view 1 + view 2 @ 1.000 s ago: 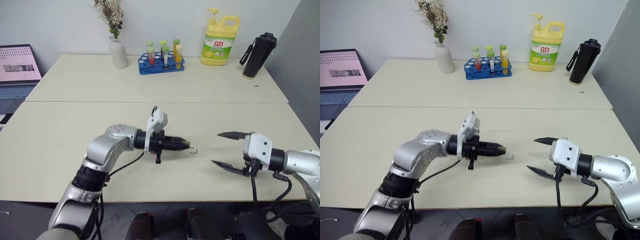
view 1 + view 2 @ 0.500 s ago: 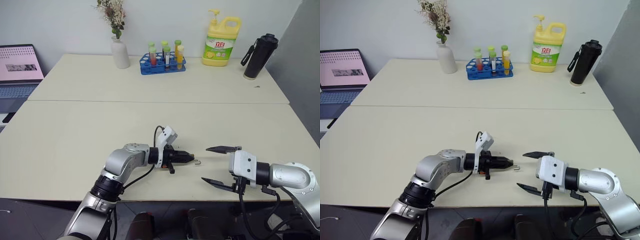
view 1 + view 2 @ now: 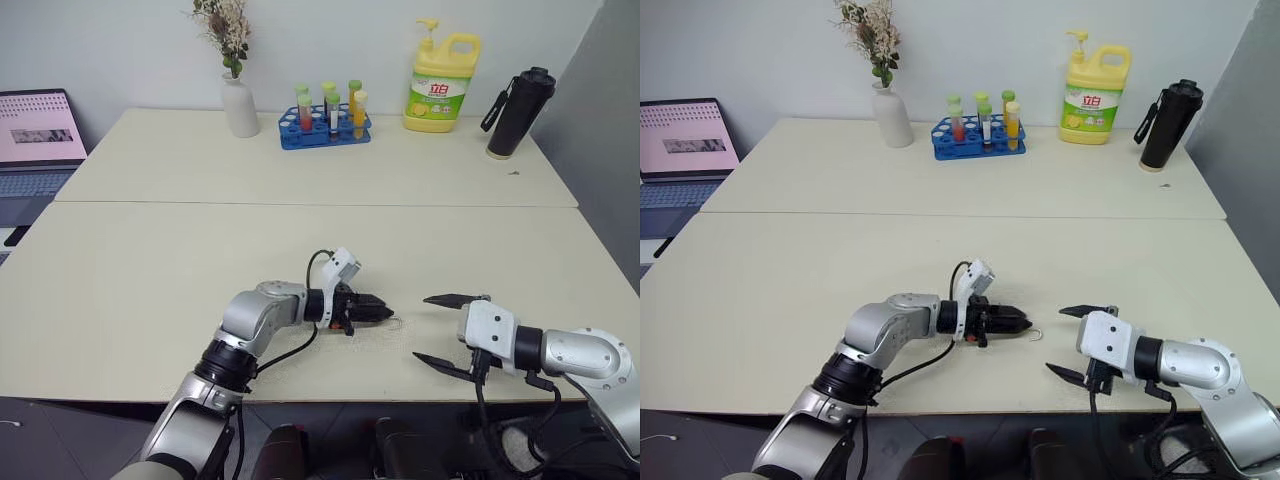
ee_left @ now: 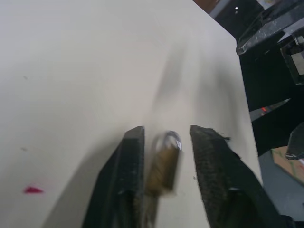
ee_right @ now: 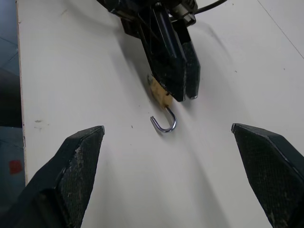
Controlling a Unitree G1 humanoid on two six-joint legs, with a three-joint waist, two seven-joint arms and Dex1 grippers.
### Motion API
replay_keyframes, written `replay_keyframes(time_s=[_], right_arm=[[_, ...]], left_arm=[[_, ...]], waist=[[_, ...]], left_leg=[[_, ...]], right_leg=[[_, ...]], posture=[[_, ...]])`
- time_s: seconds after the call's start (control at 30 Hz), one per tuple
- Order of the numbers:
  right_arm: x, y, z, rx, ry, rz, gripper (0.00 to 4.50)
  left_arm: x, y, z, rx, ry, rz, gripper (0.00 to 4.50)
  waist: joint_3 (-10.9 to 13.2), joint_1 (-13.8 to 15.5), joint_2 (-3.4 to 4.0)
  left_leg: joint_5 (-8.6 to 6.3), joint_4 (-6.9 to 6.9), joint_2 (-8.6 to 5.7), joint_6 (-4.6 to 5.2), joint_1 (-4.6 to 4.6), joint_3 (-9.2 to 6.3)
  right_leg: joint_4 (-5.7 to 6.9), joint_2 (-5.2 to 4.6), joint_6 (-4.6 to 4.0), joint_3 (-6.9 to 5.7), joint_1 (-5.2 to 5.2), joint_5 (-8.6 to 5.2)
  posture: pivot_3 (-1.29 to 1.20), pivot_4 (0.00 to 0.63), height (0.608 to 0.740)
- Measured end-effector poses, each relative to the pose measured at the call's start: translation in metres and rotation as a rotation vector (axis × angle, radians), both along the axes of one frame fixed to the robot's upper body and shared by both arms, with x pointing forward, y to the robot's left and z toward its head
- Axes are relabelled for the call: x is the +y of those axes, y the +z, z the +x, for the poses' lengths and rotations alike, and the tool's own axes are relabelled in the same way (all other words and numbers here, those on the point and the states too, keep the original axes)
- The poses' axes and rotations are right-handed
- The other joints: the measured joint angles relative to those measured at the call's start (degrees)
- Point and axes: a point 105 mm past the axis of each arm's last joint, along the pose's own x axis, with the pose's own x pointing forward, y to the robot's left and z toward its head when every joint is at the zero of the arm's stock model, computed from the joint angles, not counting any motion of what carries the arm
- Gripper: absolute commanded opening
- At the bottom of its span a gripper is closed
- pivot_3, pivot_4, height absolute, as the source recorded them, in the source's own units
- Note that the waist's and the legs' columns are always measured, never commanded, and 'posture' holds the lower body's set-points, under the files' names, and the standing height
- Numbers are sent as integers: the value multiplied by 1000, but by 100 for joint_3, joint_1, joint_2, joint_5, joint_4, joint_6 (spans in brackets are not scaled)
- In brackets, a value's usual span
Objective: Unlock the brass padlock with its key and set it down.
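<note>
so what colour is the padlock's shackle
Silvery metal, on the golden-yellow brass padlock; the shackle shows best in the right wrist view.

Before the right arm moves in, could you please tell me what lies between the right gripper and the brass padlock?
Nothing: bare table separates the right gripper from the brass padlock, seen in the right wrist view.
</note>
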Motion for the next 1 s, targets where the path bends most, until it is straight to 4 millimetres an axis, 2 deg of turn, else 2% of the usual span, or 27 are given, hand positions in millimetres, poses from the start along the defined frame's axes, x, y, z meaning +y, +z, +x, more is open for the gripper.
replay_keyframes(time_s=[0.1,0.17,0.23,0.37,0.47,0.57,0.67,0.8,0.87,1.0], right_arm=[[0,1,1,6,-2,1,4500],[0,2,1,10,-3,7,4500],[0,3,1,12,-6,12,4500],[-2,5,3,4,-17,13,4500],[-3,6,4,3,-22,14,4500],[-4,6,4,6,-23,10,4500],[-4,6,2,10,-17,14,4500],[-13,7,-6,14,13,3,4500],[-21,5,-9,25,20,-24,4500],[-22,3,-14,24,66,-47,4500]], left_arm=[[-4,10,9,-75,25,-27,2671],[-3,27,19,-161,61,-69,2671],[8,48,28,-283,108,-98,2671],[31,78,33,-518,151,-74,2671],[51,90,28,-594,178,-66,2671],[69,80,15,-650,137,9,2671],[77,71,5,-657,113,47,2671],[106,38,-40,-588,73,182,2671],[110,27,-54,-551,57,216,2671],[112,23,-73,-550,5,273,2671]], waist=[[0,1,0],[0,-7,0],[0,-13,0],[0,-13,0],[0,-13,0],[0,-14,1],[0,-3,0],[0,-42,2],[1,-14,0],[0,52,-1]], left_leg=[[0,0,0,0,-1,1],[0,-1,1,0,-2,1],[0,-2,3,0,0,1],[0,-3,6,0,0,1],[0,-3,7,0,0,3],[0,-5,7,0,2,4],[0,-3,7,0,0,3],[-1,-14,19,0,5,12],[-1,-13,17,0,4,6],[0,-8,14,2,12,7]], right_leg=[[-1,0,0,1,0,0],[-1,0,0,2,-2,0],[-1,1,0,2,-2,0],[-1,0,0,3,-2,0],[-2,-2,0,4,-2,0],[-3,-3,0,4,-2,0],[-3,-3,0,3,-1,0],[-9,-21,-1,10,-4,-1],[-9,-21,-2,2,-2,-2],[-7,-21,-3,-2,5,-2]], posture=[[0,150,740],[0,150,740],[0,150,740],[0,150,740],[0,150,740],[0,150,740],[0,150,740],[0,150,740],[0,150,740],[0,150,740]])
